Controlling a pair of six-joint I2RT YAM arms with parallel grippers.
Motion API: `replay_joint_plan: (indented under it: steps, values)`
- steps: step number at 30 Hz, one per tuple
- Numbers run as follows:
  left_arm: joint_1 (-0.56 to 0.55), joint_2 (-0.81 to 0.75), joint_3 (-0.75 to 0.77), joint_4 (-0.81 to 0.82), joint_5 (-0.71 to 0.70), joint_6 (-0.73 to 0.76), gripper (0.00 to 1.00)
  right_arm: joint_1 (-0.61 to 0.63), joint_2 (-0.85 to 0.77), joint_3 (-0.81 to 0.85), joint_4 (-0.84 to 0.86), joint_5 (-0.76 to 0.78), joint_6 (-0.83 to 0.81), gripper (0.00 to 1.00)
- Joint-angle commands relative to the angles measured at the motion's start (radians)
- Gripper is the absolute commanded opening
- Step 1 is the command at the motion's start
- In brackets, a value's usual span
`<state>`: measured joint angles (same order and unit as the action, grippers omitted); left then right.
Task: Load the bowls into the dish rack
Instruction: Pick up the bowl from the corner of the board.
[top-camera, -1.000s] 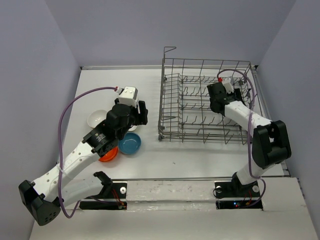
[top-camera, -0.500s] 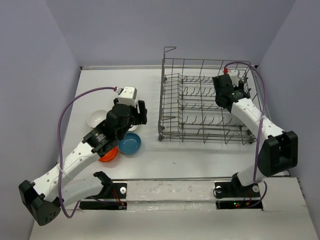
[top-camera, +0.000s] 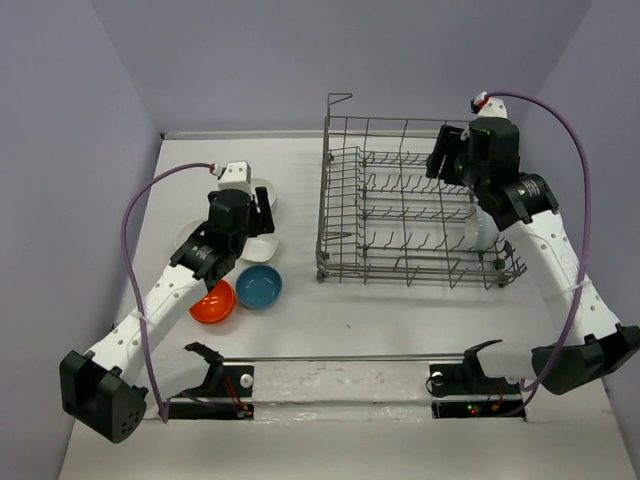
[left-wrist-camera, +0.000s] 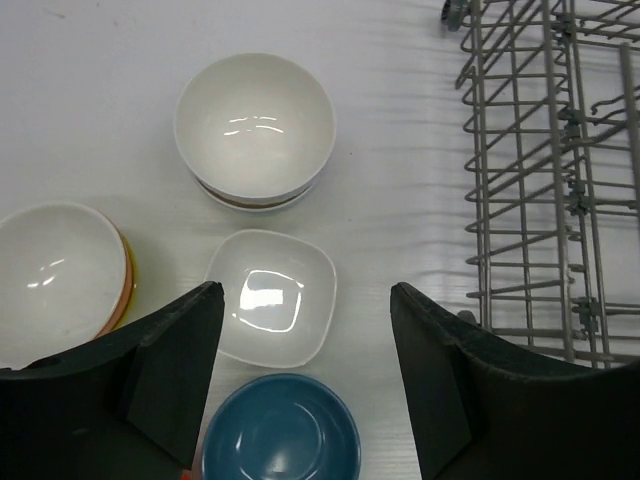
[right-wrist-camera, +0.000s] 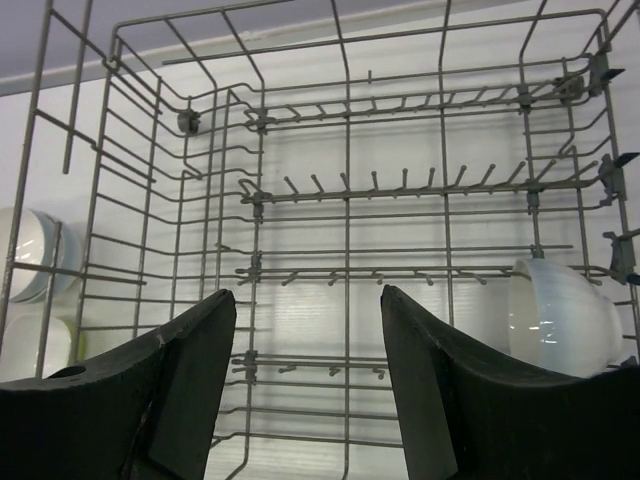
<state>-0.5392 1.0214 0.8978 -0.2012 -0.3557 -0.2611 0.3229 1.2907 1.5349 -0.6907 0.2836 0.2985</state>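
The bowls sit in a cluster at the table's left: a round white stack (left-wrist-camera: 255, 125), a squarish white bowl (left-wrist-camera: 272, 295), a blue bowl (left-wrist-camera: 280, 435) and a white bowl on orange and yellow ones (left-wrist-camera: 55, 265). From above I also see the orange-red bowl (top-camera: 212, 302) and the blue bowl (top-camera: 259, 287). My left gripper (left-wrist-camera: 305, 300) hangs open over the squarish bowl, holding nothing. The dish rack (top-camera: 400, 215) stands at the right, with one white bowl (right-wrist-camera: 560, 315) on edge in its right side. My right gripper (top-camera: 440, 162) is open and empty above the rack's far right.
The rack's near left corner with its wheel (left-wrist-camera: 455, 12) lies just right of the bowls. A raised handle (top-camera: 340, 98) sticks up at the rack's far left corner. Walls close in the table at the left, back and right.
The right gripper has risen out of the rack and drawn back to its far right, with the white bowl staying inside. The left gripper has shifted away from me over the bowls, uncovering the orange-red one.
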Motion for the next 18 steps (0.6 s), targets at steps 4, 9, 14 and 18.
replay_joint_plan:
  steps: [4,9,14,18]
  values:
    - [0.209,0.129,0.090,0.019,0.167,-0.073,0.76,0.007,-0.050,-0.030,0.033,-0.129,-0.009,0.68]
    - [0.246,0.215,0.200,-0.014,0.080,-0.096,0.75,0.007,-0.088,-0.079,0.092,-0.176,-0.010,0.69]
    - [0.246,0.324,0.299,-0.044,0.017,-0.125,0.74,0.007,-0.108,-0.108,0.114,-0.213,-0.010,0.70]
    - [0.251,0.397,0.334,-0.047,-0.035,-0.142,0.72,0.007,-0.139,-0.131,0.114,-0.208,-0.012,0.70]
